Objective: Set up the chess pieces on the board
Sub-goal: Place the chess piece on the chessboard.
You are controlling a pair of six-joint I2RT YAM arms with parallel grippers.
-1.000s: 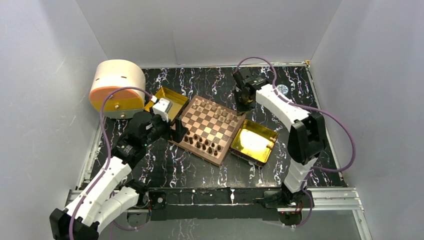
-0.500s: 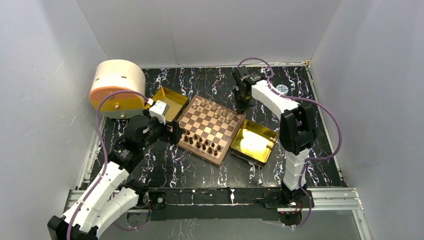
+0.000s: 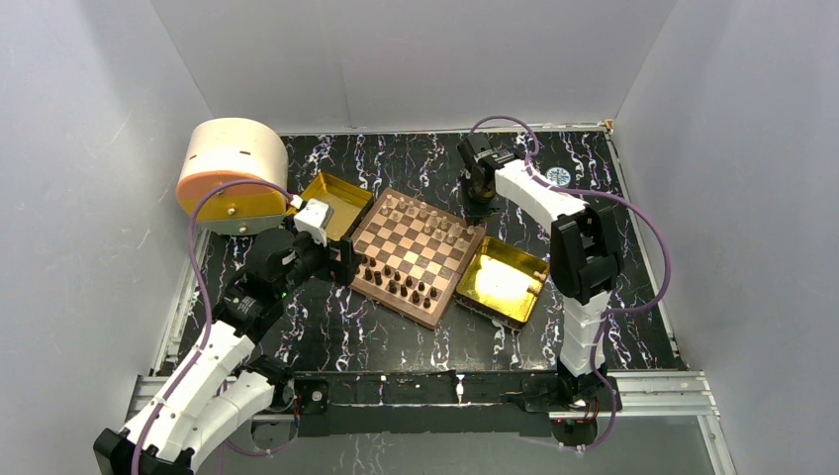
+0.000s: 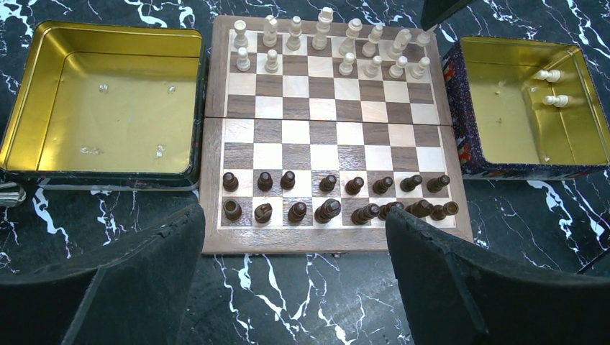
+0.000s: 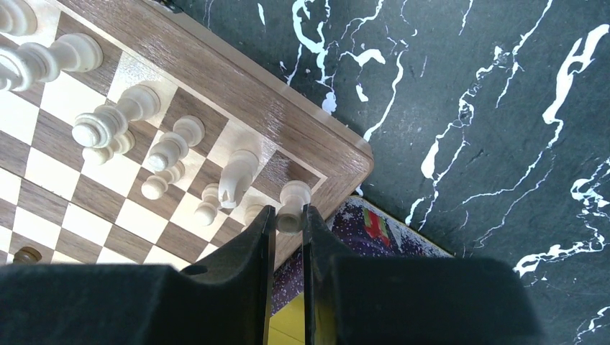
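Closest to me, the left gripper (image 4: 295, 212) hangs high just off the near edge of the square wooden chessboard with dark brown and cream checks (image 4: 309, 131). Its two black fingers are spread wide apart and hold nothing. The board lies at an angle in the middle of the black, white-veined marble-look tabletop (image 5: 467, 108), folded out flat with a seam across its middle.

On the side nearest that gripper, the dark brown chess pieces (image 4: 328, 210) stand in two rows. Some in the rearmost row look tilted, though I can't be sure from here.

A shiny gold square tray (image 4: 108, 115) sits just beside the board on one side, touching or nearly touching its rim. On the other side is a second gold tray with a dark patterned outer wall (image 4: 503, 108). Two small light tan pawns (image 4: 550, 75) lie on their sides in it, near its far wall.

Across the board, the light tan chess pieces (image 4: 325, 18) stand along the far two rows.

At that far corner, next to the patterned tray, the right gripper (image 5: 289, 223) reaches down from above. Its fingers are drawn close together and pinch a single light tan chessman (image 5: 292, 198) over the corner square. I can't tell whether its foot rests on the wood.

Farthest off, in the left back corner, sits a cream and orange round-topped box with drawers.
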